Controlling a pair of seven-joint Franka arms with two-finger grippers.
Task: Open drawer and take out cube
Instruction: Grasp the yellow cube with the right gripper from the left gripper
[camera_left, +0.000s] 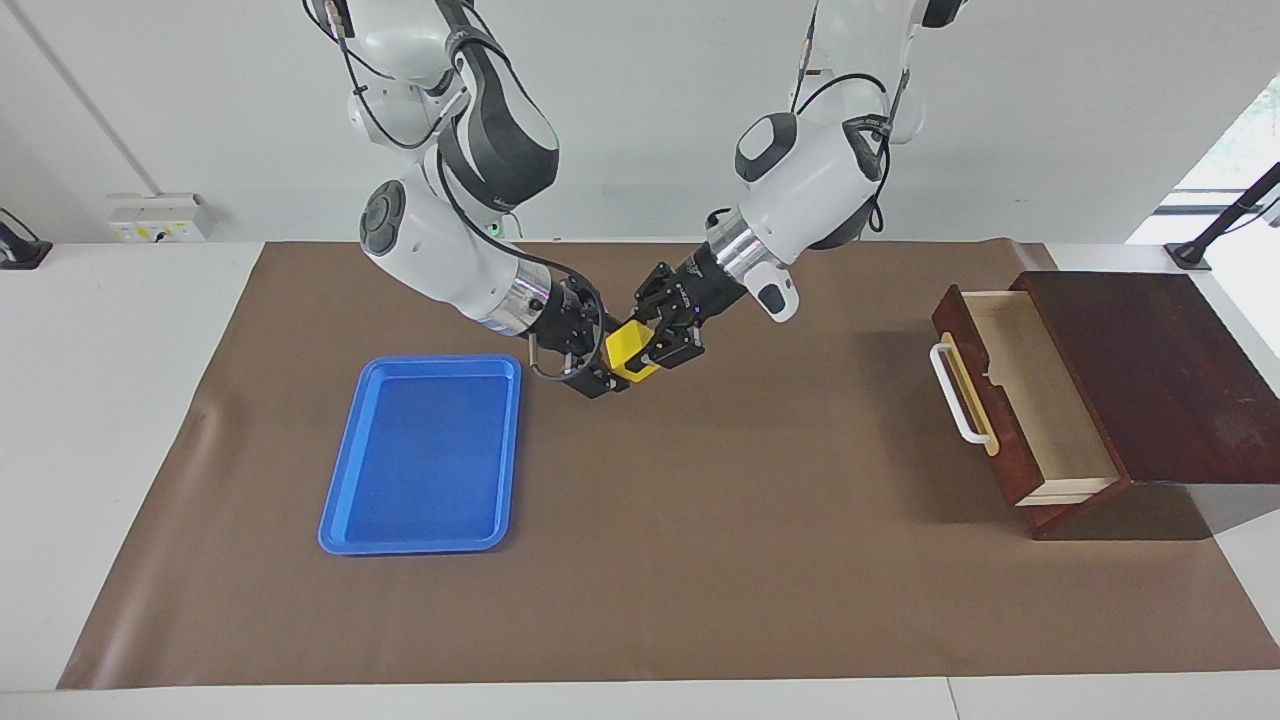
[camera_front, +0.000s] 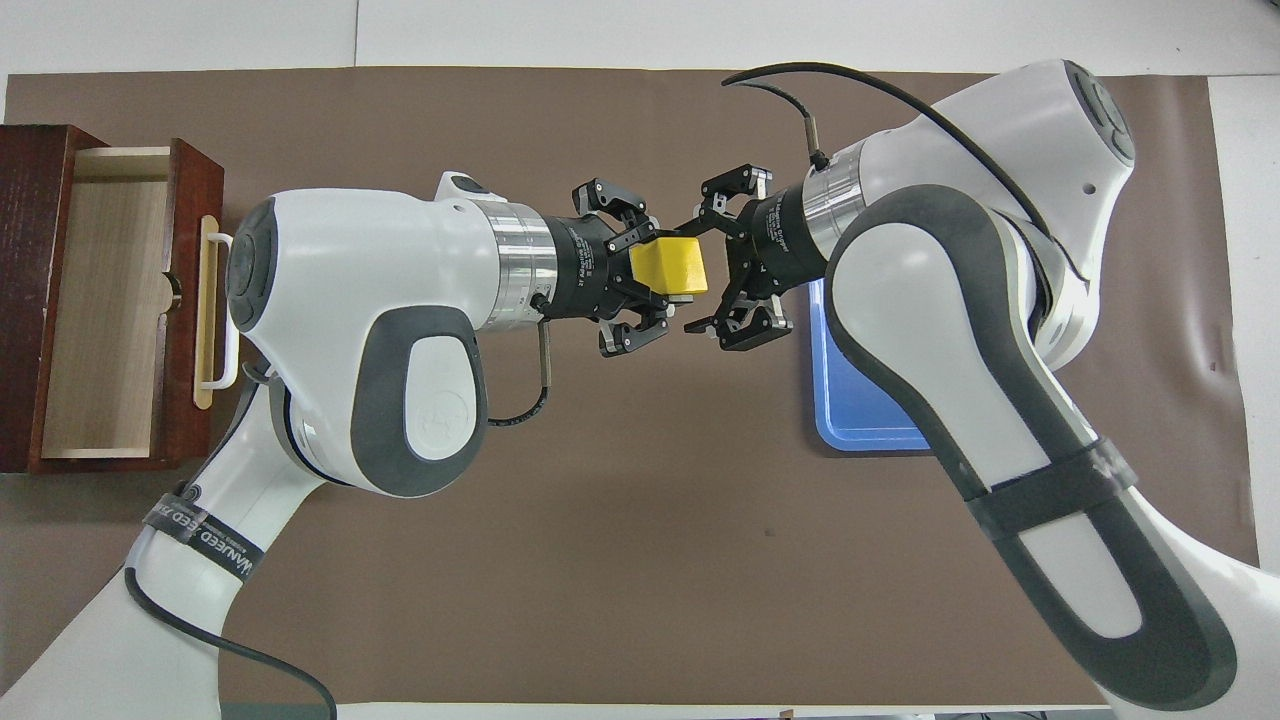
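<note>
Brown paper mat (camera_left: 700, 560) covers white table (camera_left: 120, 420) before pale wall (camera_left: 640, 120).

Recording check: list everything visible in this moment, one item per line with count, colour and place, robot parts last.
Small solid yellow cube: one, bright yellow, held in the air over the brown mat beside the tray.
Dark reddish-brown wooden drawer: one, pale wood inside, white bar handle, pulled open and empty, at the left arm's end of the table.
Shallow blue plastic tray: one, blue, empty, toward the right arm's end.
Brown paper mat: one, brown, covering the white table.
Left gripper: one, black, shut on the cube over the mat.
Right gripper: one, black, open, its fingers around the cube's free end.
</note>
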